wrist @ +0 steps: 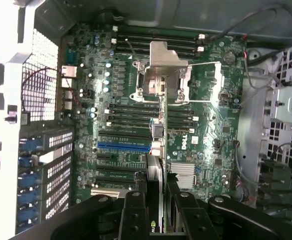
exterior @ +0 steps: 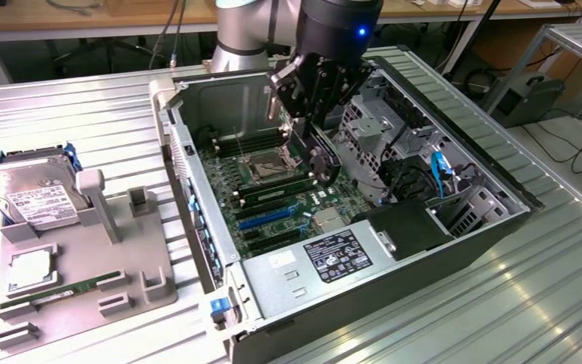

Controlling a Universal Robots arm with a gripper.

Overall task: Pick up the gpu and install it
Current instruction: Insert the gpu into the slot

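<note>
1. Gripping entry: black multi-link gripper [exterior: 308, 127] [wrist: 156, 216], fingers closed on the gpu, a thin dark rectangular circuit card [exterior: 320, 163] [wrist: 154, 172]. The card was held on edge and hung below the fingers.
2. Location of the card: inside the open black and silver tower computer case [exterior: 195, 197], over the green motherboard [exterior: 281, 201] [wrist: 210, 125]. By the exterior view's clock it sat near the case's centre, at about three o'clock from the silver square processor socket [exterior: 270, 161] [wrist: 163, 75]. Whether its lower edge touched the board or a slot could not be told.
3. Nearest slots: a long blue expansion slot [exterior: 261, 216] [wrist: 123, 146] beside dark ones, at about seven o'clock from the card in the exterior view.
4. Handling, judged: light and stiff, not slippery, but fragile. Best held by the bare upper edge, as here, away from the fan face, the components and the contact edge. It would need to go down squarely, since a tilted card could bind.
5. Grey moulded parts tray [exterior: 154, 262], at nine o'clock from the case in the exterior view:
   - a boxy silver hard drive with white label [exterior: 33, 199]
   - a slim green memory stick [exterior: 54, 294]
   - a square silver processor chip [exterior: 30, 271]
6. Support: ribbed grey metal table [exterior: 533, 303].
</note>
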